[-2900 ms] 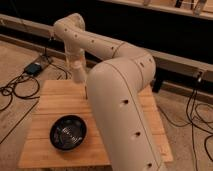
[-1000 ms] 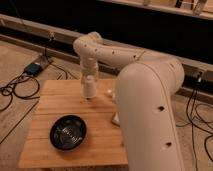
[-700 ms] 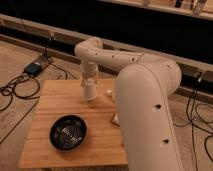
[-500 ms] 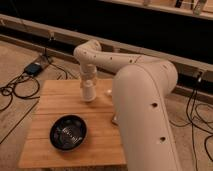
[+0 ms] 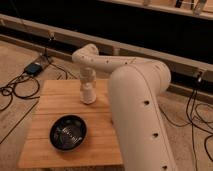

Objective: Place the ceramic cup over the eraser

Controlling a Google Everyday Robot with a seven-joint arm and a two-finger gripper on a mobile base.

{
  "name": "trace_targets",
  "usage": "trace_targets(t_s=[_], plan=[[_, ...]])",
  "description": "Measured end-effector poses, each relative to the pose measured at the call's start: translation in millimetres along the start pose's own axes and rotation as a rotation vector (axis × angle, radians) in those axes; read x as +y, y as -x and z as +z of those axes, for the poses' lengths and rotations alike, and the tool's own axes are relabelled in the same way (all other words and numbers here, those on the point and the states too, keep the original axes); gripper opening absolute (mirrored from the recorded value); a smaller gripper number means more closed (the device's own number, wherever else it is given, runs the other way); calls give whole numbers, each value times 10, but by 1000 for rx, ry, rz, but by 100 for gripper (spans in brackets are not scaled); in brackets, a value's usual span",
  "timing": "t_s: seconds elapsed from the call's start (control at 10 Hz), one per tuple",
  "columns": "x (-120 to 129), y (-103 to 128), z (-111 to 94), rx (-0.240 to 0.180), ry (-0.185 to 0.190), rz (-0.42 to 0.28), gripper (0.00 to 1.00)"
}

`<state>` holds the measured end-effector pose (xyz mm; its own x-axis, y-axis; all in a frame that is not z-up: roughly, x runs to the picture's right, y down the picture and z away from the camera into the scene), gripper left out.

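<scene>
My gripper (image 5: 88, 94) hangs straight down from the white wrist over the back middle of the wooden table (image 5: 50, 107) and is still above the tabletop. There is a small white rounded shape at its lower end; I cannot tell whether it is part of the gripper or something separate. The eraser is not in view; it may be under the gripper or behind my arm.
A black round bowl (image 5: 68, 132) sits on the front left of the table. My thick white arm (image 5: 137, 110) covers the table's right side. Cables and a small box (image 5: 34, 68) lie on the floor at the left. A low rail runs behind the table.
The arm has swung forward and the gripper has come down from above the table's back edge toward the tabletop. Over the last second it came lower and opened. The bowl stayed put.
</scene>
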<state>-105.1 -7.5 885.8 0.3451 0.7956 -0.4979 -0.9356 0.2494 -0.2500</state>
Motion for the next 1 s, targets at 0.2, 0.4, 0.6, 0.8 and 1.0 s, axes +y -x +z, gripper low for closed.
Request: trace_targets(t_s=[0.2,0.4,0.6,0.8,1.0], plan=[[-10,27,-12,-1,-10,-10,75],[0,58,-28,-4,-16,-18,80],[-8,63,-26,-4,-19,-19,80],[-5,64,-27,-4,-19,-19,80],[-9,64,-26,-4,-19,-19,80]])
